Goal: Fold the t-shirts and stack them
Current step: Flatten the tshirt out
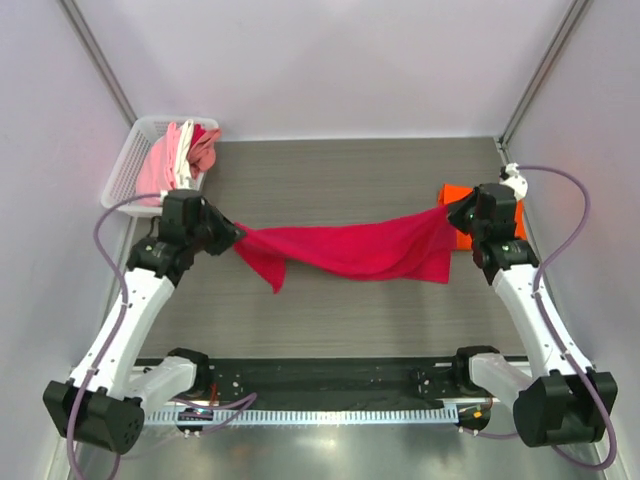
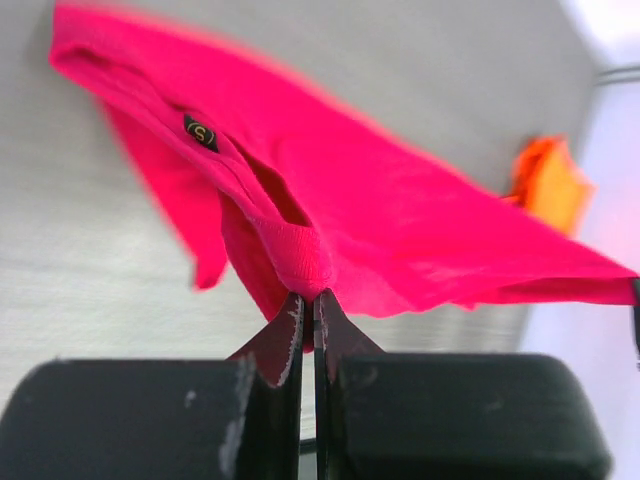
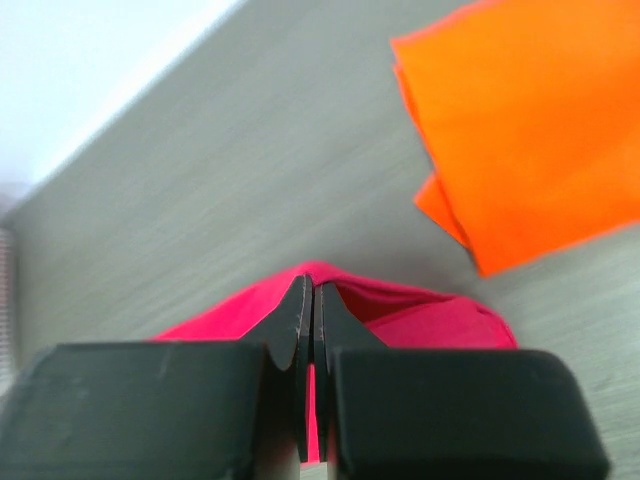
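While I look down from the overhead camera, the crimson t-shirt [image 1: 350,248] hangs stretched between the two arms over the middle of the table [image 1: 350,170]. The left gripper [image 1: 232,236] pinches one end and the right gripper [image 1: 455,215] the other. The cloth sags between them and one corner droops near the left arm; I cannot tell whether it brushes the tabletop. Behind the right gripper lies the orange t-shirt [image 1: 518,222], partly hidden, at the table's right edge. The basket [image 1: 122,170] at the far left corner holds the pink and white t-shirts [image 1: 168,158] in a loose heap.

From the left wrist, my fingers are clamped tight on a bunched bit of crimson cloth, seemingly at the collar, since the dark neck label [image 2: 200,132] shows just up the fabric. The orange t-shirt [image 2: 550,185] is a blur well beyond.

From the right wrist, the fingers are pressed together with a fold of crimson cloth caught between them. The orange t-shirt [image 3: 530,130] lies flat on the table with neat layered edges.

My reading: one shirt is folded and placed as the base of the stack. The crimson one is only being spread, with no fold made yet. The basketful is untouched, so most of the job remains.
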